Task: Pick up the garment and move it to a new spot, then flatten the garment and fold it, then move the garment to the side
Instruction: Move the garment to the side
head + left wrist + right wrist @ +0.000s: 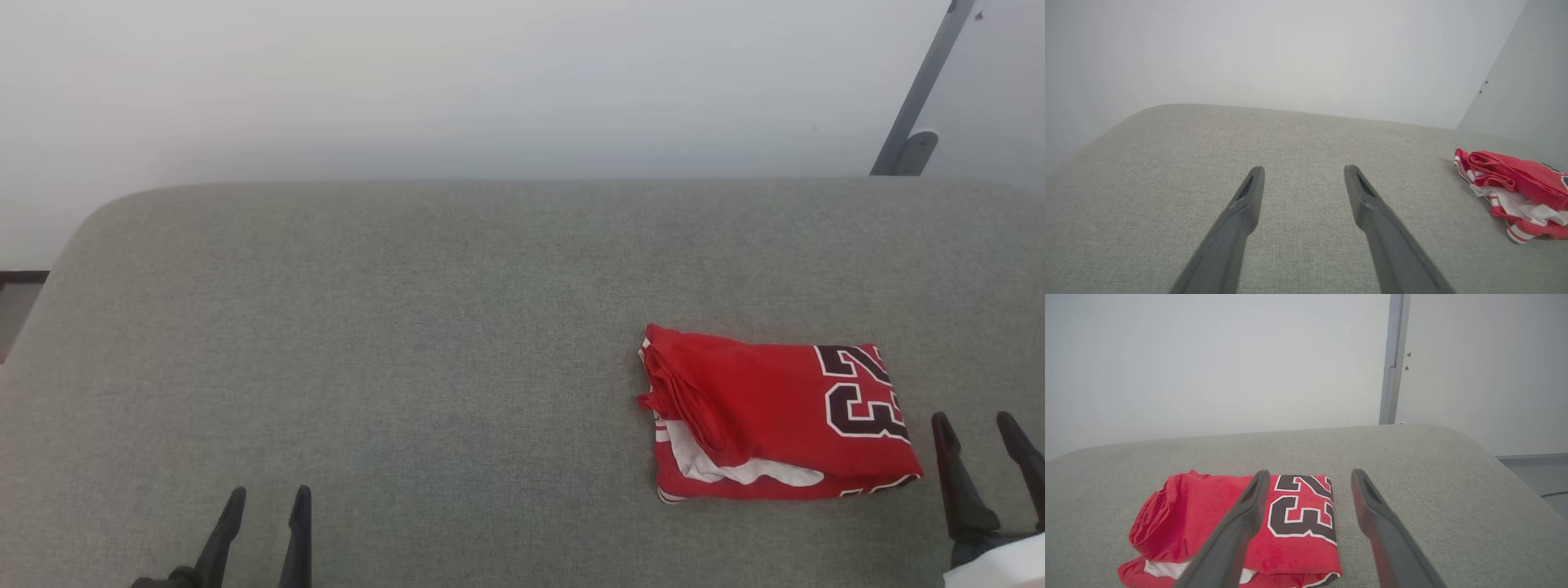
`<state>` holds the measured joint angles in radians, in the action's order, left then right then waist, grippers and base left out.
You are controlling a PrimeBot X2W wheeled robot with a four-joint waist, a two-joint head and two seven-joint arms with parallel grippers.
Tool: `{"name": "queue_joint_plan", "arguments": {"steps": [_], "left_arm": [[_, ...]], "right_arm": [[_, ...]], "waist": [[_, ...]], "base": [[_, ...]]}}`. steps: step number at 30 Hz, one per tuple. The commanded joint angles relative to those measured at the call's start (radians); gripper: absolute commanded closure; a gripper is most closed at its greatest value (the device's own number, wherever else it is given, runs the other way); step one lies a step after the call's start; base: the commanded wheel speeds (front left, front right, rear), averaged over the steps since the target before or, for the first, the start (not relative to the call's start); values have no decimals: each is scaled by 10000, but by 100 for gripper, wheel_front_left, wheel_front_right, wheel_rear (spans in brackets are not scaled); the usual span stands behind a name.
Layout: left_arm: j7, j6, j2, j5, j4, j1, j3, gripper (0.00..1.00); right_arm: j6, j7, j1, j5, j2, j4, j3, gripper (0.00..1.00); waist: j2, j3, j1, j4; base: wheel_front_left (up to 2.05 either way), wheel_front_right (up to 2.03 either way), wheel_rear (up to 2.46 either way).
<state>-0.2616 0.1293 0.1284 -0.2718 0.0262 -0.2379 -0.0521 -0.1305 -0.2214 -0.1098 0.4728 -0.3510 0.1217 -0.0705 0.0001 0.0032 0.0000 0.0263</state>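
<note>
- Red, soft sports jersey with white panels, striped trim and a dark, white-outlined number print: the garment (767,416) lies as a loose, rumpled bundle at the near right of the grey woven-fabric padded surface (408,327).
- Folding looks still to be done, and the bundle seems yet to be moved, so the whole job appears left.
- The right gripper (971,418) stands just right of it, fingers spread, holding nothing.
- The left gripper (271,490), well apart at the near left, is likewise spread and empty.

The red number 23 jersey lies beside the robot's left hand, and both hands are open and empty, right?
Not quite. The head view shows the jersey beside the right hand, far from the left hand. The rest stands: both hands are open and empty.
</note>
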Motion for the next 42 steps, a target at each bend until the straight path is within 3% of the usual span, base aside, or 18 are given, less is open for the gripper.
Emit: {"name": "queue_joint_plan", "arguments": {"steps": [1,9,16,22,30,31,32,34,42], "left_arm": [[-43,19,4,103,-6,180,15,0],[-43,19,67,-13,85,1085,326,0],[-43,19,210,-114,349,2450,887,0],[-44,19,213,-189,511,3389,1303,0],[-44,19,198,-207,620,4136,1560,0],[-44,19,198,-209,640,4219,1584,0],[-44,19,210,-206,653,4300,1601,0],[-44,19,256,-184,669,4425,1619,0],[-44,21,626,35,446,5027,1752,0]], "right_arm": [[-4,131,38,-52,50,-79,-5,0],[-4,1967,1433,9,-726,271,434,0],[-2,5486,2970,632,-1780,1086,924,0],[-4,8204,3779,1725,-2174,1363,1175,0],[-4,9607,3980,2408,-2191,1226,1908,0],[-5,9640,3985,2440,-2189,1191,1996,9],[-4,9620,4013,2455,-2172,1159,2050,62],[-4,9451,4090,2472,-2156,1151,2021,100],[49,8333,4637,2437,-2514,1041,918,100]], "waist": [[-1,75,0,-7],[-1,983,0,-78],[-1,2038,0,127],[-1,2819,0,364],[-1,3617,0,454],[-1,3690,0,439],[-1,3761,0,410],[-1,3875,0,314],[-1,4365,0,-542]], "base": [[0,0,0],[0,0,0],[0,0,0],[0,0,0],[0,0,0],[0,0,0],[0,0,0],[0,0,0],[0,0,0]]}}
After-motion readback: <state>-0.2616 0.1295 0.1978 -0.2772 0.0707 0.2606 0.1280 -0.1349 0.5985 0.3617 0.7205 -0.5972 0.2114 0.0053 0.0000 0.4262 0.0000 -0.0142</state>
